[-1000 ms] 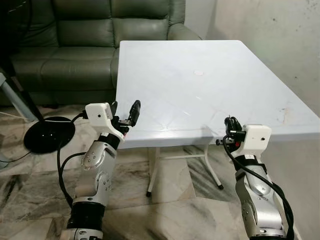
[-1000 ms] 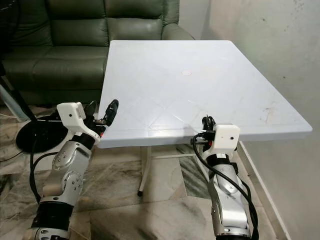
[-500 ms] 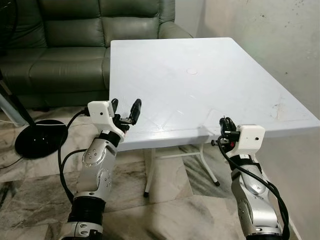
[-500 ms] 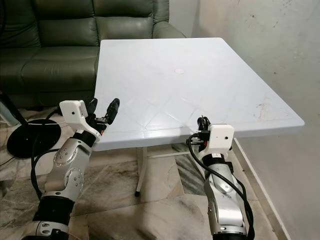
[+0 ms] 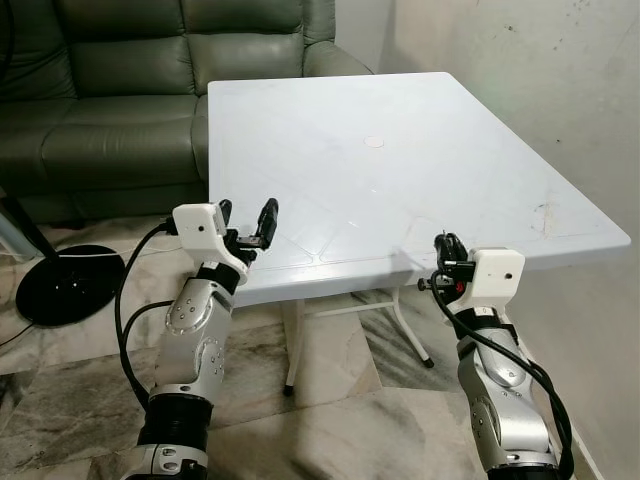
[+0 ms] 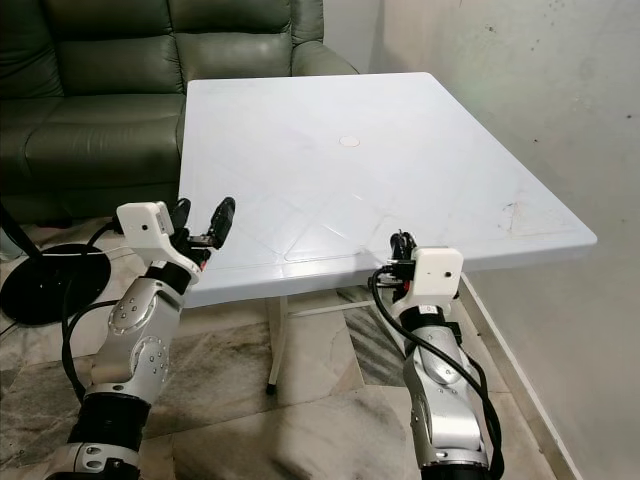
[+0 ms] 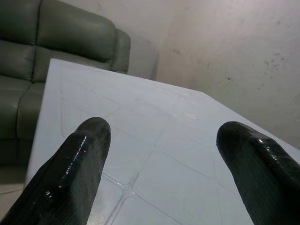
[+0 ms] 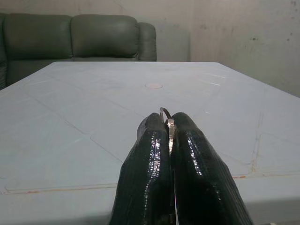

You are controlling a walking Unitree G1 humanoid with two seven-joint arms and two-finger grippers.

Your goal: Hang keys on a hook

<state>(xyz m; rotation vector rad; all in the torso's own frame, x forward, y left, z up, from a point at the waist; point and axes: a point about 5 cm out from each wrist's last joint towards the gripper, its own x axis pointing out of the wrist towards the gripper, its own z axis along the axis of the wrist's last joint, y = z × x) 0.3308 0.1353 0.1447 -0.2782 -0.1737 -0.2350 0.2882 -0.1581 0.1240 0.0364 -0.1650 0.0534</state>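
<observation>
A thin metal key ring (image 8: 165,112) pokes out between the tips of my right gripper (image 8: 169,126), which is shut on it. That gripper (image 5: 443,245) is held up at the near edge of the white plastic table (image 5: 400,110), towards its right corner. The keys themselves are hidden by the fingers. My left gripper (image 5: 247,214) is raised at the table's near left corner, open, with nothing between its fingers (image 7: 84,150).
A dark green sofa (image 5: 120,80) stands behind the table on the left. A black round stand base (image 5: 65,285) lies on the marble floor at the left. A bare grey wall (image 5: 540,80) runs along the table's right side. A small round cap (image 5: 373,142) marks the tabletop's middle.
The whole picture has slid left and the table looms a little nearer, so the camera has moved. Both arms keep the same pose, and the right gripper stays shut on the ring.
</observation>
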